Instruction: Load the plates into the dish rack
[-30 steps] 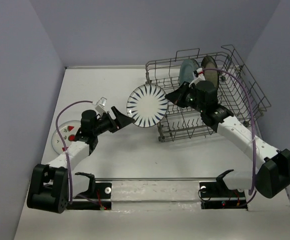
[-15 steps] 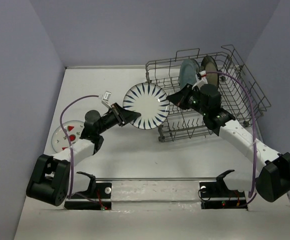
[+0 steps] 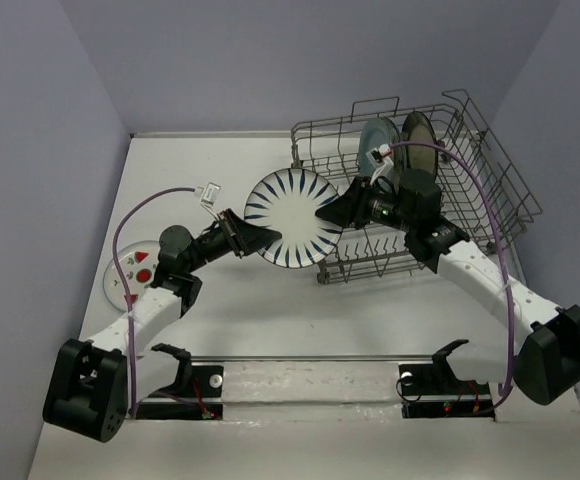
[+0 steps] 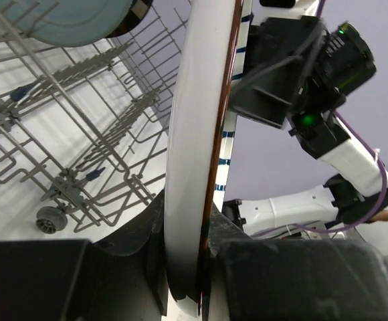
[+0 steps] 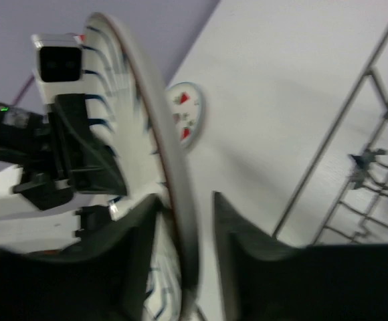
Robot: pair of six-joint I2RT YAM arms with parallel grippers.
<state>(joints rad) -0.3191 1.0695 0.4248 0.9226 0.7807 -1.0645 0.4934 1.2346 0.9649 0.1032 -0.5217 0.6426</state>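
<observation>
The blue-striped white plate (image 3: 293, 217) hangs on edge in the air just left of the dish rack (image 3: 490, 160). My left gripper (image 3: 253, 238) is shut on its lower left rim; the left wrist view shows both fingers pressed on the plate's edge (image 4: 194, 147). My right gripper (image 3: 332, 213) stands at the opposite rim with its jaws parted. In the right wrist view the rim (image 5: 167, 147) lies between them with a gap on the right side. A teal plate (image 3: 375, 140) and a tan plate (image 3: 420, 135) stand in the rack. The white plate with red marks (image 3: 130, 272) lies flat at the far left.
The rack's near left corner (image 3: 322, 275) sits just under the hanging plate. Its upright tines (image 4: 80, 154) show on the left in the left wrist view. Grey walls close in the table on three sides.
My left gripper has moved in and shut on the striped plate's rim. The right gripper's jaws, shut on the plate before, have come apart. The plate shifted slightly down and right.
</observation>
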